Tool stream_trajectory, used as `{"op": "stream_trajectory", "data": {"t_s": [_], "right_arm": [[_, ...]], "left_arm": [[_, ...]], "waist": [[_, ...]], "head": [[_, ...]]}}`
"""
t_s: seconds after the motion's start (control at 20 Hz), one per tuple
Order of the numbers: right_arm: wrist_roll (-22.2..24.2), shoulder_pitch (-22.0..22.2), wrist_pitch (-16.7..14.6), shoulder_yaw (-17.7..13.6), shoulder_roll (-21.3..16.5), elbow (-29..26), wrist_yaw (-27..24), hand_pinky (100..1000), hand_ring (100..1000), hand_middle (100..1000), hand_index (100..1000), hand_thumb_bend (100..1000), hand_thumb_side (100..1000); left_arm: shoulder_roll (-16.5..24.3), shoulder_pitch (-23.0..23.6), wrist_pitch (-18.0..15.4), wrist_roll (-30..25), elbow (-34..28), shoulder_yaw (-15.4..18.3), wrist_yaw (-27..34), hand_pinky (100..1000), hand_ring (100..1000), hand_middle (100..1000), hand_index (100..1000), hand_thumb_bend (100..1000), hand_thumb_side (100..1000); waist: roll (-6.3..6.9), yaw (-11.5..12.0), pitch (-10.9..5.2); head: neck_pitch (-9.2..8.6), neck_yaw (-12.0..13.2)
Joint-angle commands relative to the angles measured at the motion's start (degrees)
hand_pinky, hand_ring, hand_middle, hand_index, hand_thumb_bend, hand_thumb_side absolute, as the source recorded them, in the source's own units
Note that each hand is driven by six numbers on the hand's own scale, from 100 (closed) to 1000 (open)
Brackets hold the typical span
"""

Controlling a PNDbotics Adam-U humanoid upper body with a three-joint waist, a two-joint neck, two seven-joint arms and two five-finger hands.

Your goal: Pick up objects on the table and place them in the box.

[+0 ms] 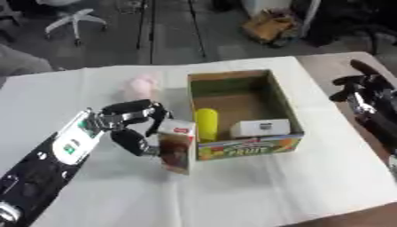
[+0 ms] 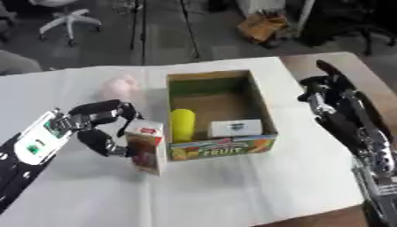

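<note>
White cloth [image 1: 256, 190] covers the table. Nearest, the left hand [image 1: 132, 128] curls its fingers and thumb round a brown and white drink carton [image 1: 176, 148], upright just beside the front-left corner of the open cardboard box [image 1: 267, 148] printed "FRUIT". Inside lie a yellow cylinder [image 1: 206, 124] and a small white box [image 1: 260, 128]. Right of it, the right hand [image 2: 325, 95] hangs with spread fingers, holding nothing. Farther left sits a pink soft object [image 1: 142, 86].
</note>
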Motion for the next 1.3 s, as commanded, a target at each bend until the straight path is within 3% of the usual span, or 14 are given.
{"op": "stream_trajectory", "data": {"t_s": [0.05,0.3,0.65,0.75,1.3], "right_arm": [[-0.2,-0.7,0.0,-0.4,-1.1,-0.5,-0.2,723,621,714,1000,124,525],[-0.3,-0.7,0.0,-0.5,-1.1,-0.5,-0.2,722,621,714,1000,124,525],[-0.2,-0.7,-0.1,-0.3,-1.0,-0.5,-0.3,723,622,714,1000,124,525],[-0.2,-0.9,-0.1,-0.2,-0.9,-0.5,-0.4,722,623,715,1000,123,525],[-1.3,-1.1,0.1,0.1,-0.6,-0.4,-0.3,737,633,713,1000,126,524]], "left_arm": [[1.6,-2.0,-1.7,-2.4,-2.1,3.6,3.5,464,278,231,435,179,433],[0.7,-4.2,3.4,0.2,-1.9,5.4,6.4,465,286,237,440,222,421],[-3.7,-8.6,9.1,6.5,1.9,5.5,1.6,470,303,257,457,274,455],[-5.0,-9.6,9.9,8.4,3.0,5.1,-0.2,474,321,282,479,340,498],[-12.2,-13.3,5.8,19.2,15.7,5.2,-11.0,499,378,347,528,409,568]], "waist": [[-0.09,0.0,-0.75],[-0.18,-0.1,-0.82],[-0.33,-0.4,-0.94],[-0.45,-0.6,-0.99],[-0.57,-1.4,-1.16]], "head": [[-0.58,-0.3],[-0.51,-0.4],[-0.36,-0.2],[-0.47,0.1],[-0.34,1.0]]}}
